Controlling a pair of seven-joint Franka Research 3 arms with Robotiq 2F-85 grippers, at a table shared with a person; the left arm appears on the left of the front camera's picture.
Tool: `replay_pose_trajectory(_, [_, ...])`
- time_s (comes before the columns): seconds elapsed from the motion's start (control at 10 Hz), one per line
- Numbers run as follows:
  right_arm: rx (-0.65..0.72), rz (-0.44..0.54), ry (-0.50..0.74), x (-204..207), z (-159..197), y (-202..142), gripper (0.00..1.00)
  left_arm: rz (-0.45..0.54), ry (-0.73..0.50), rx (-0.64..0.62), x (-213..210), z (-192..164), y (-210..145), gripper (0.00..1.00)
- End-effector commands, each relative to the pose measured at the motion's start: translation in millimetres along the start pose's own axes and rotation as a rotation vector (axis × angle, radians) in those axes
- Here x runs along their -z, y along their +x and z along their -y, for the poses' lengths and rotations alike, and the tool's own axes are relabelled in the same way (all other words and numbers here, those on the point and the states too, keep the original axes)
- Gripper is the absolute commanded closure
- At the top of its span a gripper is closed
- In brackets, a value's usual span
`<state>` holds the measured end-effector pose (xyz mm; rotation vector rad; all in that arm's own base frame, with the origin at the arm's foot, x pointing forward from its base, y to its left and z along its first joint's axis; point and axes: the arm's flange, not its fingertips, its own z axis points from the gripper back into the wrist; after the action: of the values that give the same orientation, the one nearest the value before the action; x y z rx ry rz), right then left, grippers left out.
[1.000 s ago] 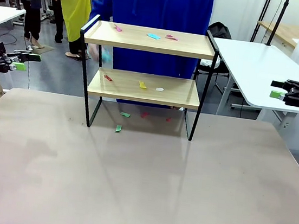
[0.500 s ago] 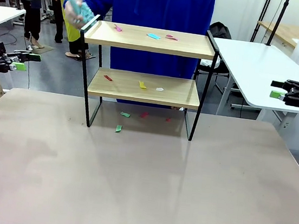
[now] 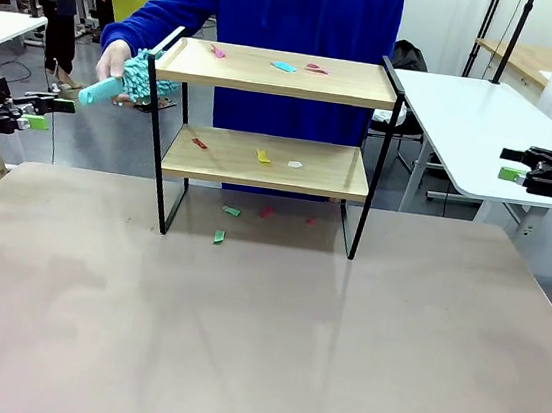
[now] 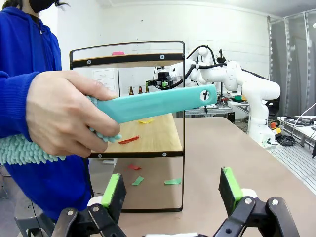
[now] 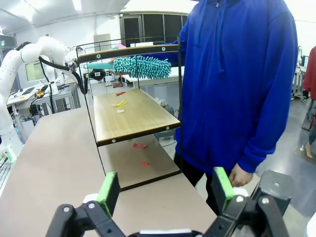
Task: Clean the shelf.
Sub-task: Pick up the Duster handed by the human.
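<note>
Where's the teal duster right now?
In the front view, the teal duster is in the person's hand at the left end of the shelf, just below the level of its top board.

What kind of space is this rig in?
Probably a robotics lab or workshop: a white robot arm mounted at the big table, another white worktable beside it, and black stand poles against the wall.
</note>
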<state>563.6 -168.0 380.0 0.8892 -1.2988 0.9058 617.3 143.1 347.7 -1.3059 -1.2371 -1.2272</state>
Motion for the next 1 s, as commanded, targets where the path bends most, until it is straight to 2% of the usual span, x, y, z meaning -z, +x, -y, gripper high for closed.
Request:
replay_pose_trajectory(0.0, [0.005,-0.011,-0.001,1.9,-0.7,4.1,0.00,0.000,-0.008,0.006,-0.7,-0.3,1.9,0.00])
replay_pose_trajectory(0.9, [0.005,-0.011,-0.001,1.9,-0.7,4.1,0.00,0.000,0.000,0.000,0.0,0.0,0.0,0.00])
